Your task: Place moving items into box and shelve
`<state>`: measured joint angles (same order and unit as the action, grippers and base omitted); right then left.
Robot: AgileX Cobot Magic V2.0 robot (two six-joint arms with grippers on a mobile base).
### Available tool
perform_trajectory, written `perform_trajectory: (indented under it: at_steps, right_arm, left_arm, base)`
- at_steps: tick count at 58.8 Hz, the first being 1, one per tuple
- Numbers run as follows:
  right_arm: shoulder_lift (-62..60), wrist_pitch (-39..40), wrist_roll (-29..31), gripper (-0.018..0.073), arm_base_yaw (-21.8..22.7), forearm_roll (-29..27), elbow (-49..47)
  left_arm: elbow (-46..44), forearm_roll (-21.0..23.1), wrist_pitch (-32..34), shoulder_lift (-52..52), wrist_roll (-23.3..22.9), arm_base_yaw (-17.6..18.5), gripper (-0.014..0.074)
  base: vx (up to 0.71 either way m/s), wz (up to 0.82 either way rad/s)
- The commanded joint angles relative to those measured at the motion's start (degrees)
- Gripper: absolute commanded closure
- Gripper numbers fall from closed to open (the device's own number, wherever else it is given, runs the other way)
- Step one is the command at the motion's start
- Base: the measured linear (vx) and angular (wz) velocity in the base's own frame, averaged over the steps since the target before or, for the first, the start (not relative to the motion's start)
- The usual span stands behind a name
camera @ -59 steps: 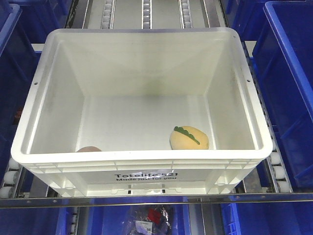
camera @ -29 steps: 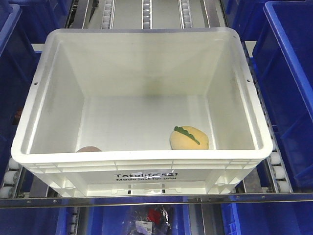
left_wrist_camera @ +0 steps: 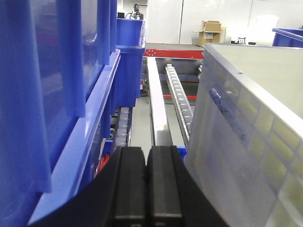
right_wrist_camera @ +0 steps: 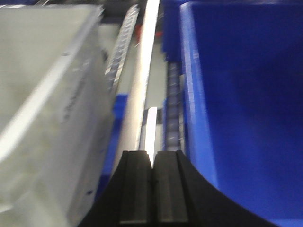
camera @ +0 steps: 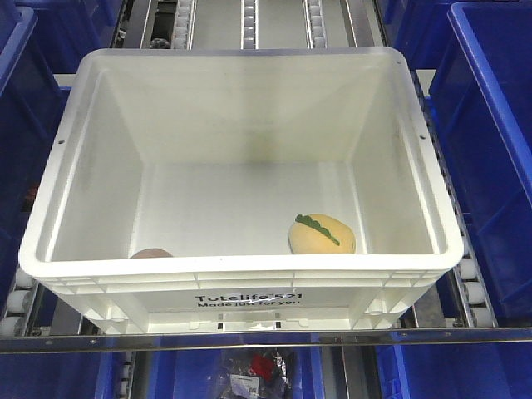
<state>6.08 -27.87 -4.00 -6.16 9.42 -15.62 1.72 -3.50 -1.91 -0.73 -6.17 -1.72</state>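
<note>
Left gripper [left_wrist_camera: 146, 177] jaws pressed fully together, empty, low between blue bin [left_wrist_camera: 57, 94] and white crate [left_wrist_camera: 251, 123]. Right gripper [right_wrist_camera: 152, 182] likewise clenched on nothing. Yellow plush fruit [camera: 322, 234] and brown-pink ball [camera: 150, 253] lying inside crate, well apart, near front wall.

My front camera looks steeply down into the white box [camera: 249, 274]. My wrist cameras sit low and close, facing far along its left wall [left_wrist_camera: 246, 142] and right wall [right_wrist_camera: 42, 118].
</note>
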Motion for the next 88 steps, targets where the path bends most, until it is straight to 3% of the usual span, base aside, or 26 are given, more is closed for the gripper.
perform_trajectory:
  at_steps: [1, 7, 18, 43, 54, 63, 75, 83, 88]
  right_arm:
    - [-2.1, 13.1, -0.3, 0.0575, 4.2, -0.7, 3.9]
    - [-4.8, 18.2, -1.3, 0.0575, 6.7, -1.6, 10.0]
    - [-7.5, 29.8, -1.3, 0.0575, 6.8, -4.2, 18.7]
    - [-7.5, 29.3, -0.2, 0.0575, 6.7, -3.1, 18.5]
    - [-7.6, 29.3, 6.0, 0.0575, 6.7, -2.6, 18.5]
    - [-7.6, 29.1, 12.3, 0.0575, 6.6, -7.0, 18.5]
    - [-7.6, 28.9, 12.3, 0.0575, 6.5, -7.8, 18.5]
    - [-7.6, 28.9, 12.3, 0.0575, 3.3, -7.3, 18.5]
    - [-7.6, 28.9, 12.3, 0.0575, 3.6, -7.2, 18.5]
  left_arm:
    - [1.5, 0.3, 4.5, -0.8, -0.5, 0.0, 0.0613]
    - [1.5, 0.3, 4.5, -0.8, -0.5, 0.0, 0.0613]
    - [1.5, 0.3, 4.5, -0.8, -0.5, 0.0, 0.0613]
    - [1.5, 0.3, 4.5, -0.8, -0.5, 0.0, 0.0613]
    - [1.5, 0.3, 4.5, -0.8, -0.5, 0.0, 0.0613]
    - [1.5, 0.3, 4.5, -0.8, -0.5, 0.0, 0.0613]
    - [1.5, 0.3, 4.5, -0.8, -0.5, 0.0, 0.0613]
    - [1.5, 0.3, 4.5, -0.8, -0.5, 0.0, 0.0613]
    - [1.5, 0.3, 4.5, -0.8, -0.5, 0.0, 0.0613]
  base:
    - [0.00, 0.00]
    - [0.00, 0.00]
    - [0.00, 0.00]
    - [0.00, 0.00]
    - [0.00, 0.00]
    - [0.00, 0.00]
    - [0.00, 0.00]
    - [0.00, 0.00]
    - [0.00, 0.00]
